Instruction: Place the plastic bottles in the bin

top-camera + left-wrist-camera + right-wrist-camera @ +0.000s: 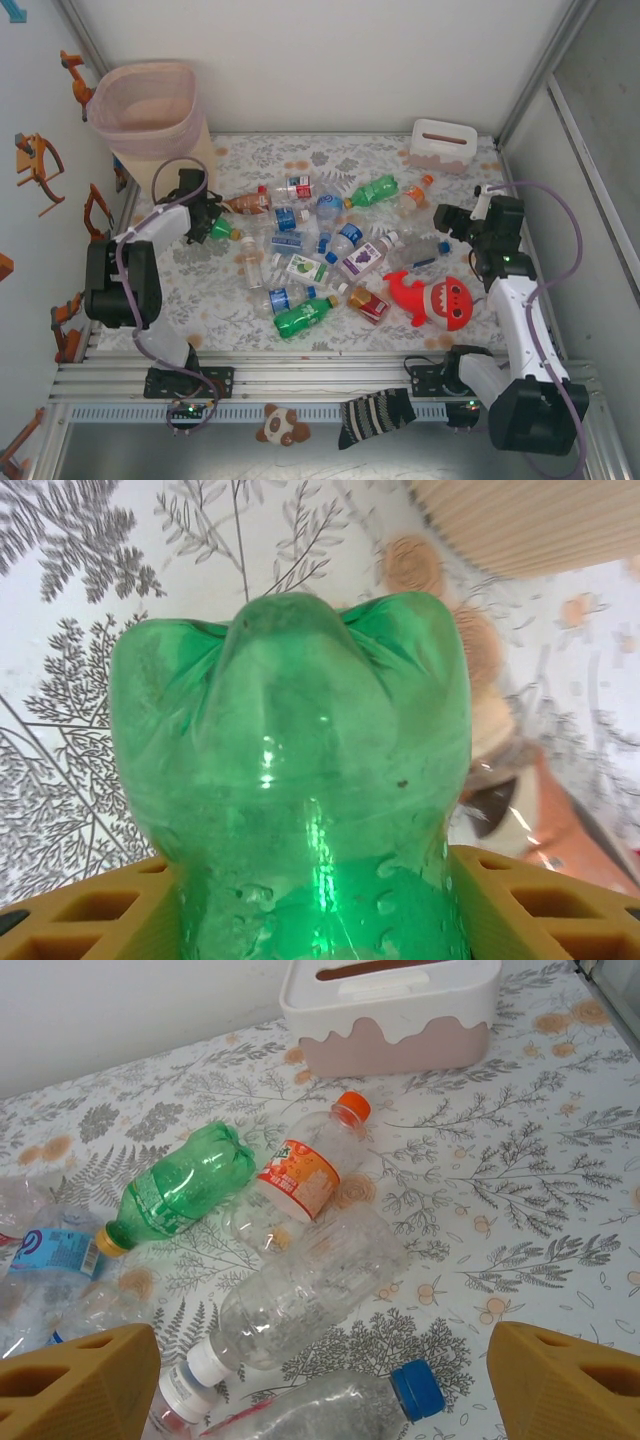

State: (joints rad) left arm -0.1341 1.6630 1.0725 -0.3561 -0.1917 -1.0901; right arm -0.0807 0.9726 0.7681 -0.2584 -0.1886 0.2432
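Note:
A small green bottle [290,750] lies on the patterned table at the far left, and my left gripper [318,910] is shut on it, its yellow fingers [95,920] pressing both sides. From above, that gripper [213,226] sits just below the pink bin [145,100], which stands at the back left corner. Several more plastic bottles [300,250] lie scattered across the middle. My right gripper [447,222] hangs open at the right. Under it [325,1385] lie a clear white-capped bottle [300,1300] and a blue-capped bottle [330,1410]. Farther off are an orange-labelled bottle [300,1175] and a green bottle [170,1190].
A small white slotted box [442,145] stands at the back right. A red shark plush [435,300] lies near the right arm. The bin rests on the table. Walls close in the left, back and right sides. A striped sock [372,415] lies on the front rail.

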